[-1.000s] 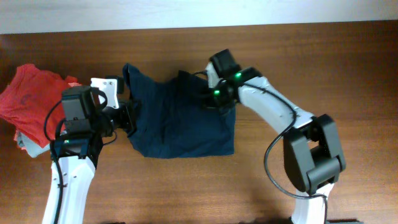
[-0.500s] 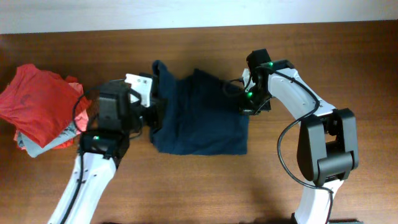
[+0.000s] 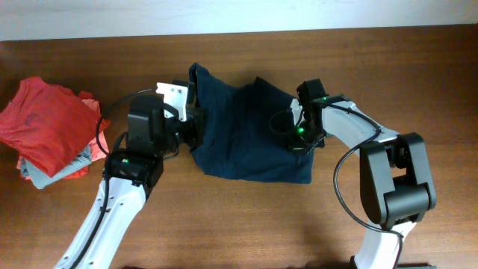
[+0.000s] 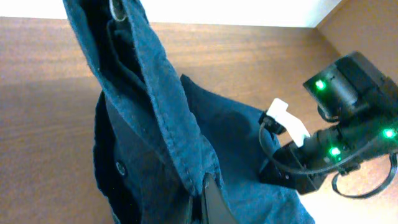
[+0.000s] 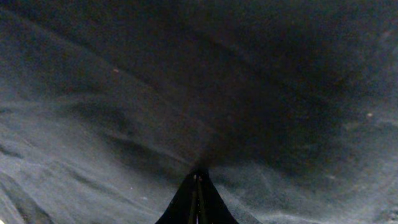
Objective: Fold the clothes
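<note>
The dark navy garment lies bunched in the middle of the table, held up at the left side. My left gripper is shut on its left edge; in the left wrist view the fabric rises in a fold from my fingertips. My right gripper is shut, resting on top of the garment near its right edge. In the right wrist view the dark cloth fills the frame and my closed fingertips rest on it.
A pile of red, coral and light blue folded garments sits at the table's left edge. The right arm's body with green lights shows in the left wrist view. A pale wall runs along the table's far edge.
My left gripper has carried the navy garment to the right across the table, away from the red pile. The garment's lower right corner now sits further right and slightly higher.
</note>
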You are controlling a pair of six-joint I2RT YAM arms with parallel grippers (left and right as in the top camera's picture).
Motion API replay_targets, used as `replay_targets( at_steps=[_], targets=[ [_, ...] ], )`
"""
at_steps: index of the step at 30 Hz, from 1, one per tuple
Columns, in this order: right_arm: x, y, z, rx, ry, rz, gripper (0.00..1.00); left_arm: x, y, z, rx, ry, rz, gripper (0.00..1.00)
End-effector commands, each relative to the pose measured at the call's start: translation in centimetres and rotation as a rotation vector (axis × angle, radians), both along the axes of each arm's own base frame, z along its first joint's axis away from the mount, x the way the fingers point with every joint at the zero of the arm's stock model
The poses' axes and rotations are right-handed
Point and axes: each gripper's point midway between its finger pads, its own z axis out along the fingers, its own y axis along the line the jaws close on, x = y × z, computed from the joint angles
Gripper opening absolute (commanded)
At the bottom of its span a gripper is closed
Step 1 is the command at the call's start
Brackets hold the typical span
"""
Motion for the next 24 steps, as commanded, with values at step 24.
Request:
replay_targets(
  at_steps=[24],
  targets=[
    [-7.5,8.9,-3.4,0.023,0.154,0.155,0.05,2.0,-9.5,-3.3,-0.011,-0.072,-0.138,0.01]
  ],
)
